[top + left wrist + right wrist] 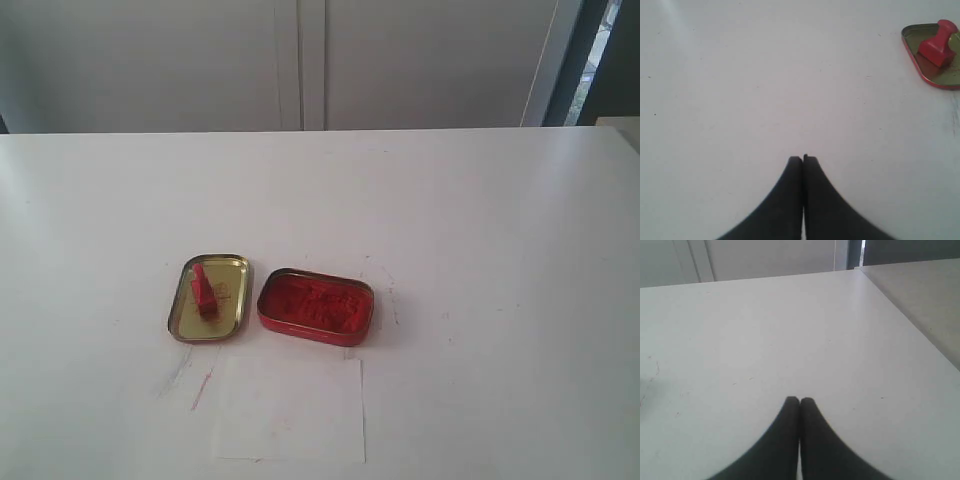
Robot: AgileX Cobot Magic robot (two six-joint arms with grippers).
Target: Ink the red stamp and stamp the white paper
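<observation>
Two grippers: which stands nearer the red stamp [203,291]?
— Probably the left gripper [803,159], jaws pressed together; the stamp sits in the gold lid [228,285], left of the ink tin [318,338], well ahead of those jaws. The right gripper [799,400], also closed tight, faces only table [790,330].

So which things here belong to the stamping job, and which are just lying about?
Job:
red stamp, standing in the gold lid
open ink tin
white paper

Lying about:
gold lid, only a rest for the stamp
</observation>
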